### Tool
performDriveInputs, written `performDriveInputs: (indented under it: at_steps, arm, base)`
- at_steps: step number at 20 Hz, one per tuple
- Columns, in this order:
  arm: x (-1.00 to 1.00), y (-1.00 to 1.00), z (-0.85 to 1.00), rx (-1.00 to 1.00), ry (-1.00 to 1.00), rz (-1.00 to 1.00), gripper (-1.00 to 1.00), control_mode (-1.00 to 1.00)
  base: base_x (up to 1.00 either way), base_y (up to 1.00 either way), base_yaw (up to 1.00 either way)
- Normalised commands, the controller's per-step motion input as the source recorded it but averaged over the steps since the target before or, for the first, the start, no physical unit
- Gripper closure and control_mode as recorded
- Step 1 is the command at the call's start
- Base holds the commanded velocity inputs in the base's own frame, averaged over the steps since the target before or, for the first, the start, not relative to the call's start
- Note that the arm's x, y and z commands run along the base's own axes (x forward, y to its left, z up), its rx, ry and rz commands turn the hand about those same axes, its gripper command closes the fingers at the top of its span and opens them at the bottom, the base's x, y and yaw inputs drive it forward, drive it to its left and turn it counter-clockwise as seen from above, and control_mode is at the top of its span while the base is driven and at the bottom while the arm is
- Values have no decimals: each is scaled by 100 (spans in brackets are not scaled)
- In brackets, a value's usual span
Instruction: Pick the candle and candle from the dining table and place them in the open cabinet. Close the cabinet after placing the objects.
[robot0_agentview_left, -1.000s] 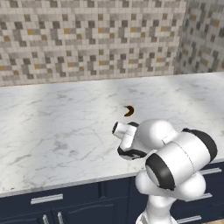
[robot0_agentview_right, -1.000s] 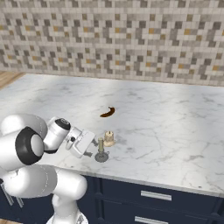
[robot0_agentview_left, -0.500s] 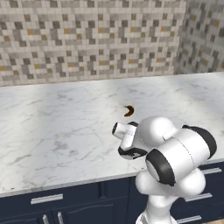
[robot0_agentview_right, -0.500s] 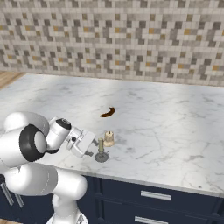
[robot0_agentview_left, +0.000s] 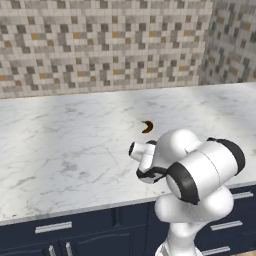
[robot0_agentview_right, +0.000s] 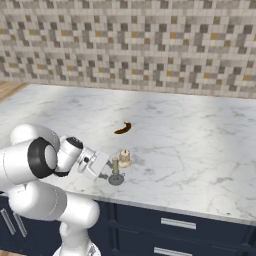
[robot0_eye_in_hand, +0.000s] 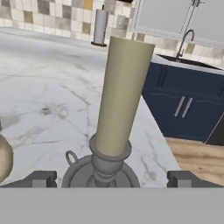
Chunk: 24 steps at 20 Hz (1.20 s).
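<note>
A slim pale olive taper candle (robot0_eye_in_hand: 122, 96) stands upright on its round dark grey base (robot0_eye_in_hand: 100, 173), close in front of the hand. My gripper (robot0_eye_in_hand: 111, 179) is open, with one fingertip (robot0_eye_in_hand: 41, 178) left of the base and the other right of it, both clear of it. In the right base view the gripper (robot0_agentview_right: 108, 172) sits low by the taper candle (robot0_agentview_right: 115, 166), near the front edge of the dining table (robot0_agentview_right: 200, 150). The short lumpy cream candle (robot0_agentview_right: 124, 158) stands just behind the taper. The open cabinet is out of view.
A brown banana lies farther back on the marble, and it sits beyond my arm in the left base view (robot0_agentview_left: 147, 127). Navy drawer fronts (robot0_agentview_right: 175, 225) run under the table edge. Navy base cupboards (robot0_eye_in_hand: 183, 109) and a faucet (robot0_eye_in_hand: 186, 39) lie across the room.
The hand has crept a little closer to the taper candle. The jaws stay wide and the candles have not moved.
</note>
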Motion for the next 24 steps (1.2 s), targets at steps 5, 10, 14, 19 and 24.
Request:
performDriveInputs:
  at_steps: [5, 10, 14, 19, 24]
  arm:
    - [0, 0, -6, -2, -3, 0, -100, -100]
    - [0, 0, -4, -3, -5, 0, -100, -100]
    - [-5, -7, -10, -2, -4, 0, -100, -100]
    - [-6, -6, -12, -2, -4, 0, -100, -100]
    - [0, -2, -12, -2, -2, 0, -100, -100]
  base:
    - [0, 0, 0]
    - [0, 0, 0]
    - [0, 0, 0]
    - [0, 0, 0]
    - [0, 0, 0]
